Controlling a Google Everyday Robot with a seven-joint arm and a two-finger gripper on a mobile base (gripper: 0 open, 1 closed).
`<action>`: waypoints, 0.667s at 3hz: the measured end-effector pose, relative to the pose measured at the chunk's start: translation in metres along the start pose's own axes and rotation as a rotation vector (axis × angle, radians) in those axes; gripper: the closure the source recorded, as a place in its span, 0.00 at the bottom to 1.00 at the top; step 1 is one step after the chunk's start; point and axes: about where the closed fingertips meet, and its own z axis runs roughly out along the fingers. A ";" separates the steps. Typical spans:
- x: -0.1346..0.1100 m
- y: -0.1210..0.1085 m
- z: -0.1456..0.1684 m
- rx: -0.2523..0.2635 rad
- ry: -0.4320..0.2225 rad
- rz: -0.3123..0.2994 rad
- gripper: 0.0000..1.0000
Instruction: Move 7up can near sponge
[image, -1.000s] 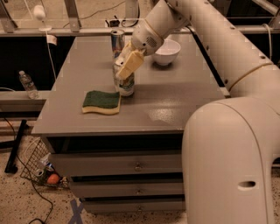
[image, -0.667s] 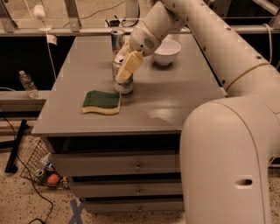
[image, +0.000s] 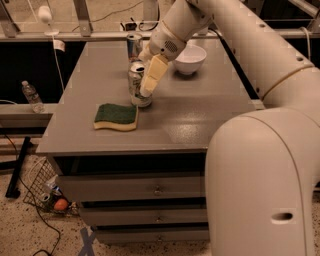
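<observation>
Two cans show on the grey tabletop (image: 200, 115): a slim blue-and-silver can (image: 133, 46) at the back, and nearer, the silvery-white 7up can (image: 133, 82) just beside the green-topped yellow sponge (image: 116, 116). The cream-fingered end effector (image: 142, 91) is open beside the 7up can. A white bowl (image: 190, 59) sits behind.

White robot arm reaching over a grey table (image: 200, 120), gripper (image: 143, 91) at the upright 7up can (image: 133, 80), can just beside the sponge (image: 116, 116), slimmer can (image: 133, 46) and white bowl (image: 190, 59) behind
</observation>
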 end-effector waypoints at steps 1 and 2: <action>0.009 0.009 -0.038 0.101 0.043 0.019 0.00; 0.039 0.037 -0.110 0.272 -0.006 0.051 0.00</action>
